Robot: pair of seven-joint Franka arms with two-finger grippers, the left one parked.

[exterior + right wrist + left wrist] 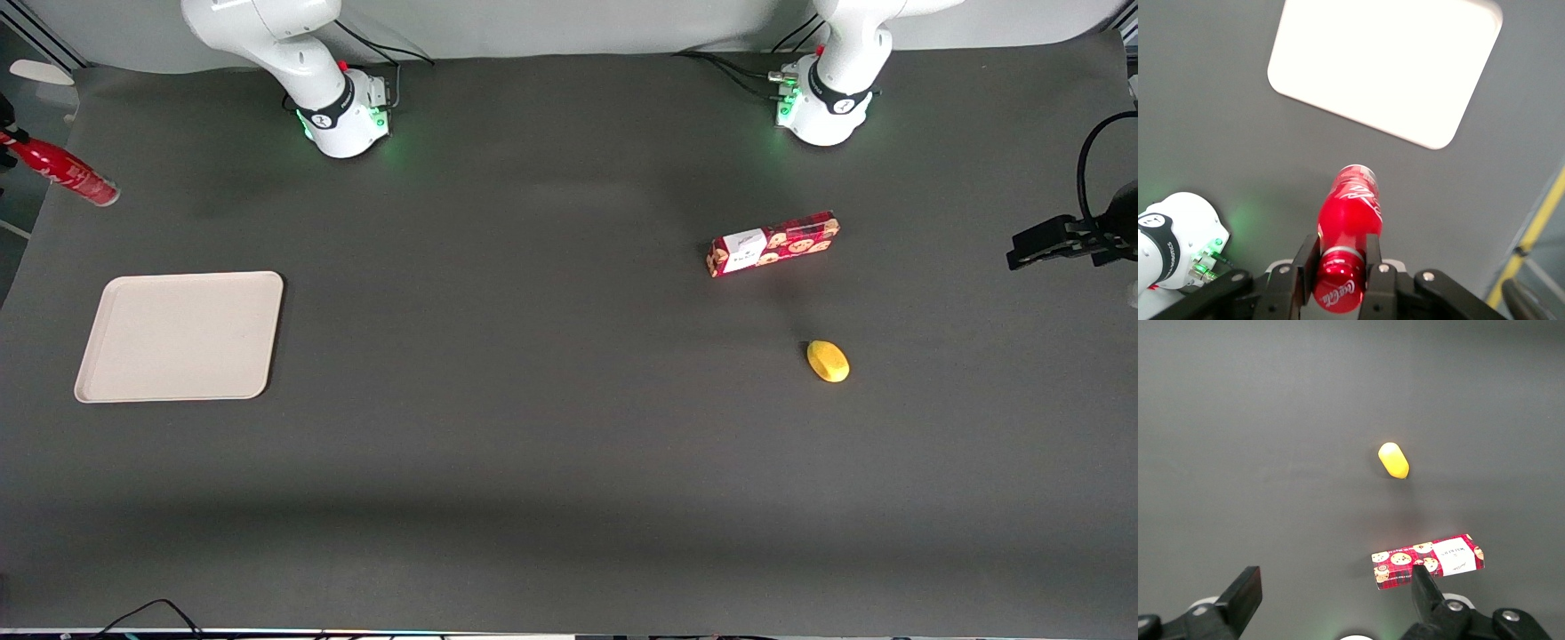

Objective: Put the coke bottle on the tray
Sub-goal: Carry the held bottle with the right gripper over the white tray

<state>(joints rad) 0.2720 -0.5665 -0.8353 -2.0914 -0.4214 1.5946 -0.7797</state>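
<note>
Glossy red coke bottle [1350,227] held aloft in the gripper [1340,277], fingers [1306,267] clamped either side of the capped neck end, body sticking out past the fingertips. Front camera shows the bottle [62,169] at the working arm's end of the table, tilted, clear of the cloth, farther from that camera than the tray [178,336].

Tray lies flat and bare on the dark table cover [533,400]; from the wrist camera it [1391,67] sits well below the bottle's base, not yet directly under it.

Handling, as judged: rigid, smooth shell, probably slippery; a narrow neck grip leaves the long body free to swing or pivot between the pads. A hold nearer mid-body would steady it, but the present grasp looks firm enough. Slim and tall, so likely to topple if released tilted; bring it upright and low before letting go.

Cookie box [772,244] and a yellow lemon-like object [828,361] lie toward the parked arm's end, well apart from the work.
</note>
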